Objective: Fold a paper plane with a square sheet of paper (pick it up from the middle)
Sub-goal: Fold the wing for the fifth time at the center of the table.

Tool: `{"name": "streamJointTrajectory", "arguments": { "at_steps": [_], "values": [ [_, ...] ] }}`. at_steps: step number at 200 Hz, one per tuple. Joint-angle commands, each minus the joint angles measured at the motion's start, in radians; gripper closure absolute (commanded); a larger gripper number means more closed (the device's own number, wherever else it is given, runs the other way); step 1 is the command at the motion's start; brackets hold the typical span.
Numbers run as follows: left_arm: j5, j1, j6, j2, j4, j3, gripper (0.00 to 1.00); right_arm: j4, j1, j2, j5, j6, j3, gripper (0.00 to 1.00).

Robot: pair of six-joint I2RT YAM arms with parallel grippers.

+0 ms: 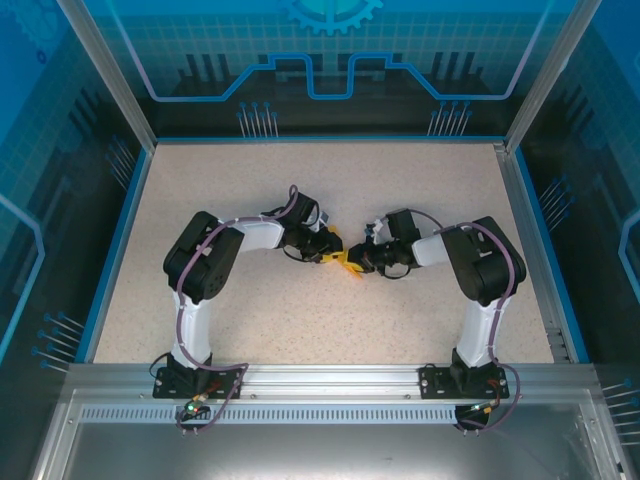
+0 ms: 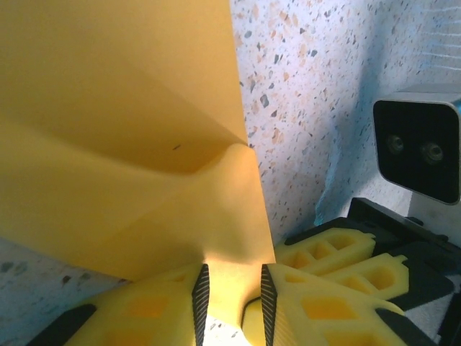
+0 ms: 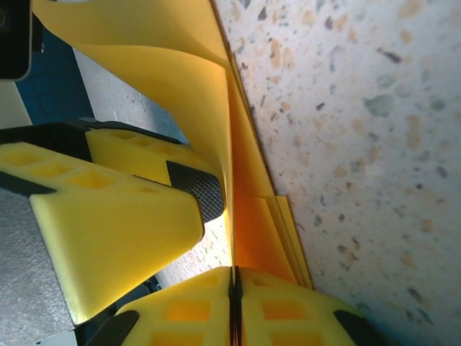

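My right fingers are clenched on the creased edge of the square sheet of paper, and the crease runs straight ahead along the surface. My left fingers straddle the sheet's opposite edge (pressing or not, I cannot tell).

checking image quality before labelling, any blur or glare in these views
top external is sharp and evenly lit; left wrist has the folded paper soft, too near the lens, glowing bright between the fingers; right wrist shows paper edges crisp, the speckled table blurred
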Motion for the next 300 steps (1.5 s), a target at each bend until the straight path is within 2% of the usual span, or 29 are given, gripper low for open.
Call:
{"name": "streamJointTrajectory", "arguments": {
  "at_steps": [1,64,107,156,185,227,300],
  "values": [
    [-0.060,-0.002,0.019,0.034,-0.084,0.019,0.71,-0.156,-0.012,-0.026,0.056,-0.073,0.016,0.87],
    [-0.060,-0.003,0.018,0.042,-0.104,0.034,0.72,-0.288,-0.012,-0.067,0.082,-0.173,0.022,0.86],
    [-0.052,-0.004,0.022,0.041,-0.111,0.047,0.72,-0.309,-0.012,-0.045,0.111,-0.191,0.023,0.92],
    [-0.003,-0.002,0.046,0.015,-0.103,0.076,0.69,-0.268,-0.011,-0.029,0.088,-0.177,0.035,0.97],
    [0.043,-0.004,0.042,-0.047,-0.031,0.048,0.64,-0.200,-0.013,-0.029,0.044,-0.134,0.027,0.98],
    [0.088,-0.007,0.007,-0.085,0.083,-0.040,0.64,-0.120,-0.013,-0.020,0.008,-0.073,0.016,0.98],
    [0.066,-0.016,0.008,-0.045,0.078,-0.050,0.66,-0.109,-0.018,0.004,0.009,-0.030,0.016,1.00]
  ]
}}
